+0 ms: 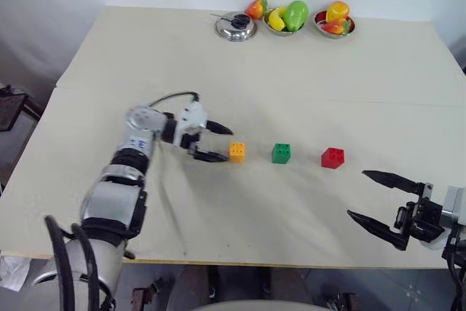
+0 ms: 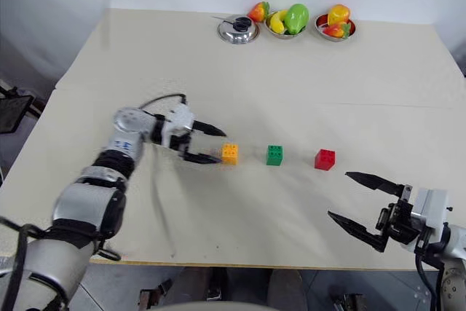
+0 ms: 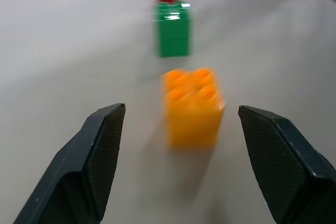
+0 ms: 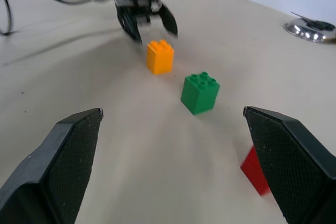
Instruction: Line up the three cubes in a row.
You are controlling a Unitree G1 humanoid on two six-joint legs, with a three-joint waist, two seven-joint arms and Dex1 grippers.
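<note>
Orange-yellow cube [image 3: 193, 107] just beyond left gripper [image 3: 181, 129] fingertips

a cream table [image 1: 240, 78] carries a green cube [image 1: 281, 153], orange-yellow cube [image 1: 237, 151] left of it, red cube [image 1: 333, 158] right, steel bowls [image 1: 236, 27] far behind.

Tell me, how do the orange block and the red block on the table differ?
The orange block sits at the robot's left end of the row, while the red block sits at the right end, with the green block between them. The left gripper stands open right beside the orange block; the open right gripper hangs well short of the red block. Both are small studded blocks resting on the table, held by nothing.
</note>
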